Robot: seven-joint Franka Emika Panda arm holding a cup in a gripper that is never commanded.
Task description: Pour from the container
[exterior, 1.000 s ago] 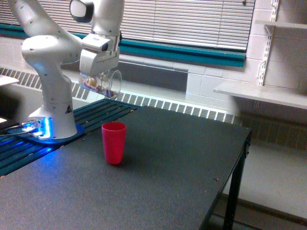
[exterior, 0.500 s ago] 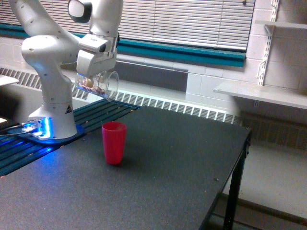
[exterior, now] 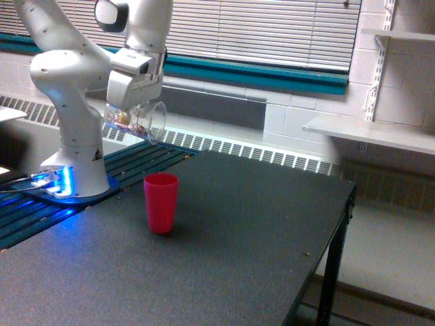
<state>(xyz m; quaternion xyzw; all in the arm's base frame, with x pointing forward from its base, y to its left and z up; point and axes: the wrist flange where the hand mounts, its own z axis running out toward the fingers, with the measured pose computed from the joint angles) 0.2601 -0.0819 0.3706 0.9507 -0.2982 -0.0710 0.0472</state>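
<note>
So, upper left of the frame: the white Panda arm [exterior: 64, 88] has its gripper [exterior: 132, 109] clamped on the container [exterior: 139, 121], a clear plastic cup, jaws closed around its body as far as I can tell. The cup's tipped way over, nearly on its side, mouth pointing toward the frame's right and a bit down. You can see small brownish-red bits sitting along the low side of it, reaching toward the mouth, w/ one paler lump among them. Nothing visible at the rim.

Container hangs in the air, well above the table [exterior: 224, 231], which is dark and speckled and fills the lower half of the pic. Below it and slightly to the right stands a red cup [exterior: 161, 202], upright, open top, left of frame center. The two are apart, clear gap btwn them.

Arm base [exterior: 75, 183] sits at the far left w/ a blue glow around it, on a slatted dark surface. Bkgd: window blinds [exterior: 272, 30] up top, teal strip under them, white shelf [exterior: 370, 132] on the right wall.
</note>
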